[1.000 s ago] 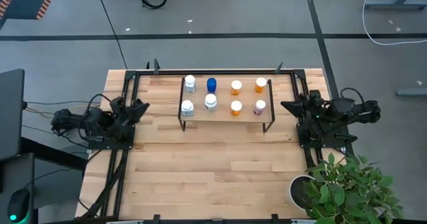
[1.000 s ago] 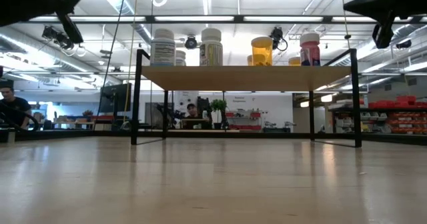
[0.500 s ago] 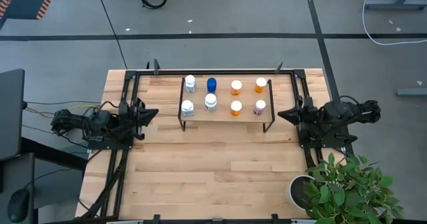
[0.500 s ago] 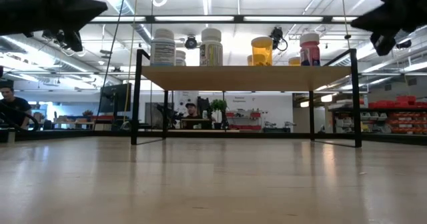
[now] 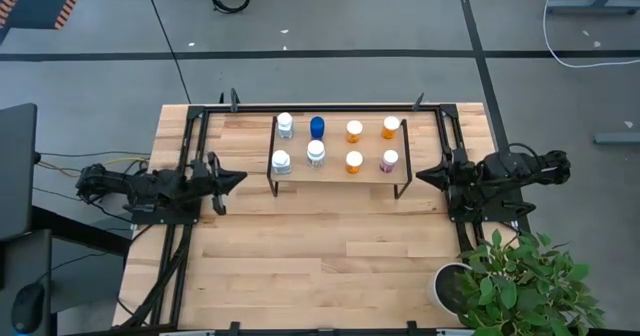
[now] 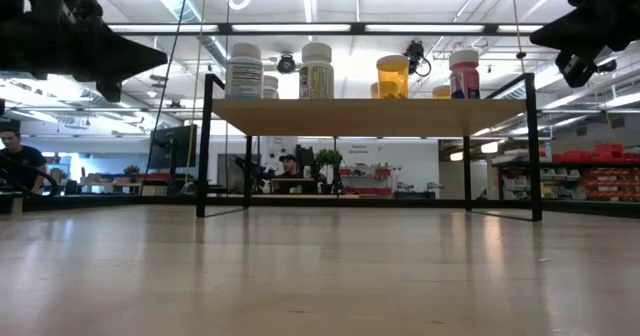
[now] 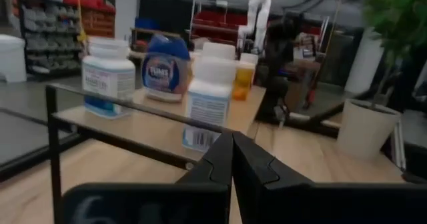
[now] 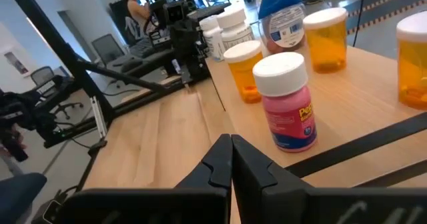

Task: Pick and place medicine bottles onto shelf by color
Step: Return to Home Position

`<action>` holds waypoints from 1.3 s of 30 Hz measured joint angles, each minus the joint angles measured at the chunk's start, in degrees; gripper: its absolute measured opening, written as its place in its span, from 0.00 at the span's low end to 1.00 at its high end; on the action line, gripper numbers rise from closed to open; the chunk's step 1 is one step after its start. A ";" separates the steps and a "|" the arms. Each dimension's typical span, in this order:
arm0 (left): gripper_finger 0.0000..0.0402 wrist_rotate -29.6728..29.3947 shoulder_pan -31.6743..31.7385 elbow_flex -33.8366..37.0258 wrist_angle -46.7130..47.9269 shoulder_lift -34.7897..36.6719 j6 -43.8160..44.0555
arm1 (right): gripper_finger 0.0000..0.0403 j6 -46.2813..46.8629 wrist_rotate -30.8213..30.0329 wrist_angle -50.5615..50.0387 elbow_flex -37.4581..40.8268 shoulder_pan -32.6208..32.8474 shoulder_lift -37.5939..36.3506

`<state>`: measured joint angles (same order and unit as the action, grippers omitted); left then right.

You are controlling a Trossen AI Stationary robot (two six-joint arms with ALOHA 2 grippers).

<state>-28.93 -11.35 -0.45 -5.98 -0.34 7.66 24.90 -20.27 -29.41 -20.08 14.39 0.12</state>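
All 8 medicine bottles (image 5: pixel 354 131) stand upright on the shelf (image 5: pixel 335 175), so the only risk left is to what is already placed.

The left gripper (image 5: pixel 238 176) has its 2 fingers pressed together on nothing. It points at the shelf's near end, and its tip is close to the black leg there. Straight ahead of it, the closest thing is a white bottle (image 7: pixel 210 101) near the board's edge.

The right gripper (image 5: pixel 418 173) is likewise closed and empty, aimed at the opposite end. The pink bottle (image 8: pixel 287 104) stands directly in front of it at that corner, with 3 orange ones beyond it.

- **Forward drift:** any forward movement or sideways swing as either arm folds away could clip a leg or the board's rim. The shelf looks light on thin legs, so 1 knock would probably jolt it and topple several of these small capped bottles, spoiling the colour groups.
- **Safer path:** pulling straight back from the shelf before turning looks safer.
- **Behind the right gripper:** a potted plant (image 5: pixel 520 276) crowds the table (image 5: pixel 300 246) corner, and its leaves could brush that arm on a wide retreat.
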 joint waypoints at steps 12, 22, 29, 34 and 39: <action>0.06 0.14 0.00 -0.02 1.75 -0.80 -12.50 | 0.03 -0.79 -0.24 1.16 0.00 0.00 4.83; 0.06 0.00 0.00 0.04 -0.09 -0.79 -12.41 | 0.03 0.01 -0.30 1.33 -0.02 0.00 9.42; 0.08 0.02 0.00 0.06 -0.16 -0.79 -12.39 | 0.03 1.52 0.01 2.08 -0.02 -0.01 9.38; 0.05 0.02 -0.01 0.07 -0.46 -0.79 -12.36 | 0.03 1.59 0.07 7.24 -0.02 -0.02 9.37; 0.05 0.04 0.00 0.07 -0.50 -0.79 -12.35 | 0.03 1.88 0.19 17.30 -0.02 -0.02 9.36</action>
<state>-28.88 -11.36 -0.38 -6.47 -1.13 -4.69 26.79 -20.08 -12.10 -20.10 14.37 9.48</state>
